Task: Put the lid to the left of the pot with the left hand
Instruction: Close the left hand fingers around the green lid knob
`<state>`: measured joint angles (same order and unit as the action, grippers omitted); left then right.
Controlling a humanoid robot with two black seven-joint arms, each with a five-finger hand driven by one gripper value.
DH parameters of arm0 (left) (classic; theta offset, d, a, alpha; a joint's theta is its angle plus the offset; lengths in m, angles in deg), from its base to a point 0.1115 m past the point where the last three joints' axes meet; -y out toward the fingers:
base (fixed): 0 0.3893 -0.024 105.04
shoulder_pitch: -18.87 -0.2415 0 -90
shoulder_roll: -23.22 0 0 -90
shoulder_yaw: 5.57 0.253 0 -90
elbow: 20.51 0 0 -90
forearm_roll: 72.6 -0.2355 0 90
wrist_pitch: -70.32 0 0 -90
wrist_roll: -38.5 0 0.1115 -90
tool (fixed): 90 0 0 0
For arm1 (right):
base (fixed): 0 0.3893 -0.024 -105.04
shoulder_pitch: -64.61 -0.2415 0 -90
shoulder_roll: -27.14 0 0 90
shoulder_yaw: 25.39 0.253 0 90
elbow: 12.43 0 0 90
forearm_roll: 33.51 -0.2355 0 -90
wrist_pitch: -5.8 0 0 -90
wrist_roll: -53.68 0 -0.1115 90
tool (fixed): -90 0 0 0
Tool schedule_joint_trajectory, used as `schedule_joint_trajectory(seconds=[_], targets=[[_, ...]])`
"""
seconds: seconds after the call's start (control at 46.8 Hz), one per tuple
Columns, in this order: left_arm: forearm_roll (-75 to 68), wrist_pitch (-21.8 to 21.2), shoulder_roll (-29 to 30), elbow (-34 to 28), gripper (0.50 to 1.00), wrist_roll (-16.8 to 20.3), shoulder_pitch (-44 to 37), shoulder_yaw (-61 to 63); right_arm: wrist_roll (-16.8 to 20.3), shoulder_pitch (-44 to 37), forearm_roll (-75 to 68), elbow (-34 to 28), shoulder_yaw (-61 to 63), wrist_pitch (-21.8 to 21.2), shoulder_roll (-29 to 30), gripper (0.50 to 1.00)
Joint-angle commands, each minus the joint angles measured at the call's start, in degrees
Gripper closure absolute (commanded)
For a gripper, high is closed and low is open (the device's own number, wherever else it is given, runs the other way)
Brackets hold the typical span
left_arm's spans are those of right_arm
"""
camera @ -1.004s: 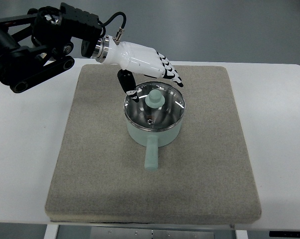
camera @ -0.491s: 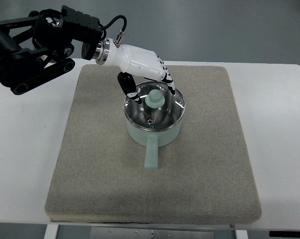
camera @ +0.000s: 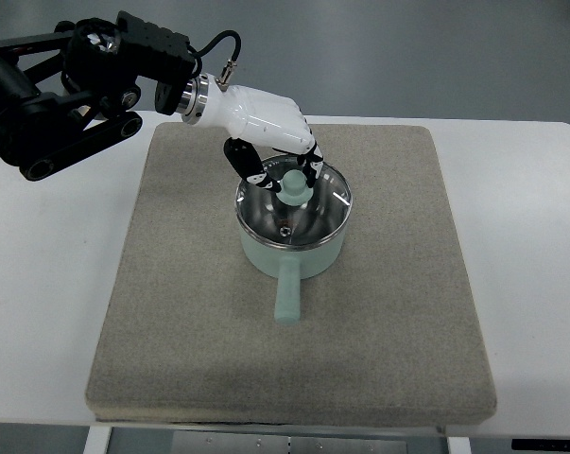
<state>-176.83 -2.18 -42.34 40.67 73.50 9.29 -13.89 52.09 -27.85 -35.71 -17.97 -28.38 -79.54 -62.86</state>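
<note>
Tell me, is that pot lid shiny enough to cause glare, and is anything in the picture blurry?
In the top view, the clear glass lid with its pale green knob shows small white glints along its steel rim, no washed-out patch. The light is soft and even; the pale green pot casts only a faint shadow on the grey felt mat. The white left hand looks sharp, not smeared.

My left hand (camera: 277,142) reaches in from the upper left on its black arm, white palm angled downward, thumb (camera: 242,159) on one side and fingertips (camera: 310,171) curled down on the other, closing in a pinch
</note>
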Motion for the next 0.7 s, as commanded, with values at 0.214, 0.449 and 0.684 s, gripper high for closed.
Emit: schedule_joint_trajectory(seconds=[0.214, 0.449, 0.684], targets=[[-0.2, 0.1, 0.0, -0.3, 1.0, 0.0, 0.0, 0.2, 0.0, 0.0, 0.0, 0.0, 0.0, 0.0, 0.0, 0.579], [-0.2, 0.1, -0.1, -0.4, 1.0, 0.0, 0.1, 0.1, 0.0, 0.0, 0.0, 0.0, 0.0, 0.0, 0.0, 0.579], [-0.2, -0.1, -0.1, -0.4, 1.0, 0.0, 0.2, -0.6, 0.0, 0.0, 0.0, 0.0, 0.0, 0.0, 0.0, 0.579]])
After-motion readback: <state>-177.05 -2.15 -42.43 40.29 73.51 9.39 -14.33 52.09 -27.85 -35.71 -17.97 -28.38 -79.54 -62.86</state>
